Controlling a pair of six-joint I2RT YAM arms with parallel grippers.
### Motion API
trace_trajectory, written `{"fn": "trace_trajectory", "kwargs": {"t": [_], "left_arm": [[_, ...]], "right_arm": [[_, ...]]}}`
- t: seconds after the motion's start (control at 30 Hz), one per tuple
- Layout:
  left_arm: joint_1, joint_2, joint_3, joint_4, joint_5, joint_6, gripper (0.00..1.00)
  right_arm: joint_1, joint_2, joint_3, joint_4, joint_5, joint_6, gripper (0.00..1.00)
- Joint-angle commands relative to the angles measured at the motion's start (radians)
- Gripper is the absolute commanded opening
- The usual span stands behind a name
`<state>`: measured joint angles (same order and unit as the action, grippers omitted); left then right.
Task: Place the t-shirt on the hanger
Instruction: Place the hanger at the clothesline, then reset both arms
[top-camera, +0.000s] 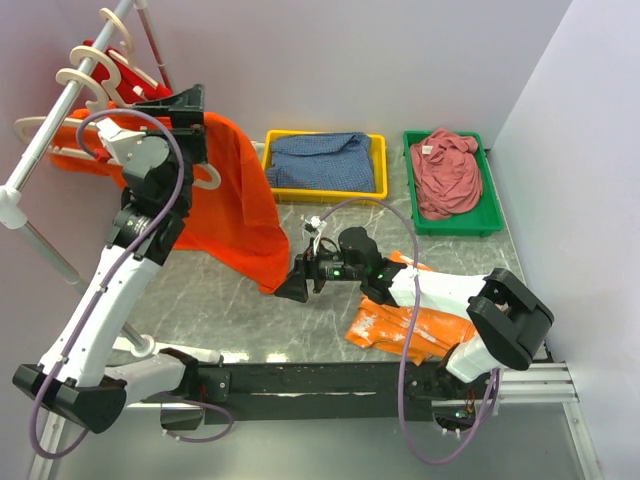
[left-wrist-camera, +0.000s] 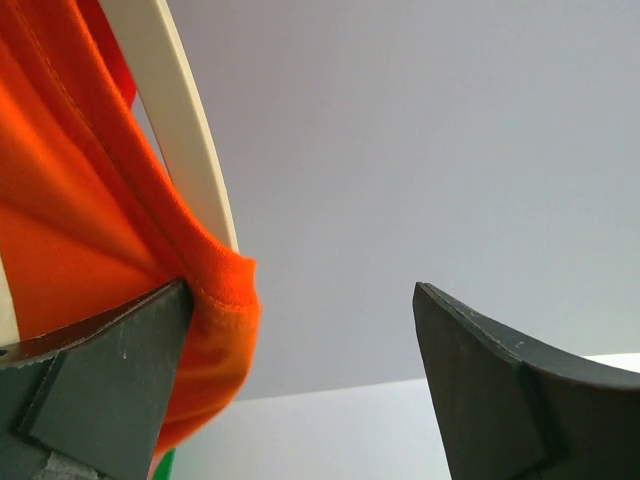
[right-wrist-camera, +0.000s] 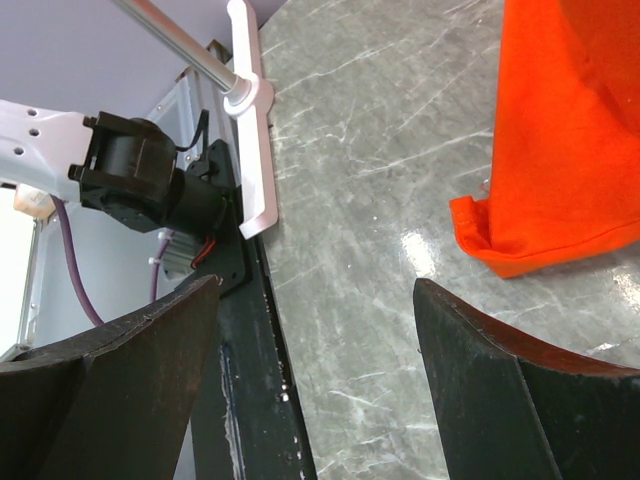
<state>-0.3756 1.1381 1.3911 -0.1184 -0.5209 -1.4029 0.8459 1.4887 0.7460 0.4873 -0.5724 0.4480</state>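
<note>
The grey marbled counter (top-camera: 220, 310) carries a yellow tray (top-camera: 325, 190) at twelve o'clock, a green tray (top-camera: 455, 226) at two and a flat lighter-orange cloth (top-camera: 378, 325) at five. The hanging t-shirt (top-camera: 240, 200) touches it with its lowest corner near the centre.

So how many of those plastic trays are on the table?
2. A yellow tray sits at the back, near the middle, holding blue checked cloth. A green tray stands just right of it, holding dark red cloth. No others show.
</note>
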Motion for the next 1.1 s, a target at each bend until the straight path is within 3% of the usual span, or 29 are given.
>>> {"fn": "trace_trajectory", "kwargs": {"t": [0.0, 0.37, 0.7, 0.9, 1.07], "left_arm": [[-0.054, -0.029, 0.025, -0.023, -0.071, 0.045, 0.96], [-0.196, -0.037, 0.080, -0.125, -0.244, 0.117, 0.96], [-0.350, -0.083, 0.052, -0.156, -0.303, 0.185, 0.96], [-0.419, -0.109, 0.034, -0.167, -0.275, 0.257, 0.96], [-0.453, -0.115, 0.011, -0.103, -0.139, 0.410, 0.96]], "right_arm": [[-0.007, 0.005, 0.023, 0.065, -0.030, -0.006, 0.86], [-0.018, -0.019, 0.035, 0.062, -0.049, -0.022, 0.86], [-0.028, -0.108, 0.036, 0.013, -0.029, -0.046, 0.86], [-0.028, -0.200, 0.020, -0.026, 0.020, -0.057, 0.86], [-0.028, -0.317, -0.033, -0.049, 0.156, -0.065, 0.87]]}}
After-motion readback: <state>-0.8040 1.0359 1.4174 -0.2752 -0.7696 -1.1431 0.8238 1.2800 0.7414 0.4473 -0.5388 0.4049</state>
